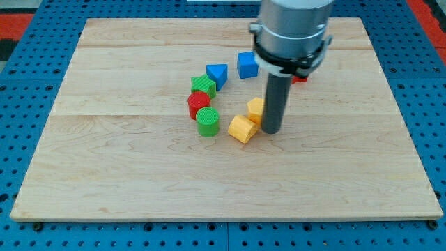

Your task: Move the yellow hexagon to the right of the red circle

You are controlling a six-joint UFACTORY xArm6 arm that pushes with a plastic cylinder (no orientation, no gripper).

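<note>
The yellow hexagon (pixel 256 109) sits near the board's middle, half hidden behind the rod. My tip (pixel 270 130) touches its right side. The red circle (pixel 197 104) lies to the hexagon's left, wedged between a green block (pixel 203 86) above it and a green cylinder (pixel 207 121) below it. A second yellow block (pixel 242 129) lies just below and left of the hexagon, touching it.
A blue triangular block (pixel 217 73) and a blue cube (pixel 247 64) lie toward the view's top. A red star block (pixel 300 77) is mostly hidden behind the arm. The wooden board (pixel 104 160) rests on a blue pegboard.
</note>
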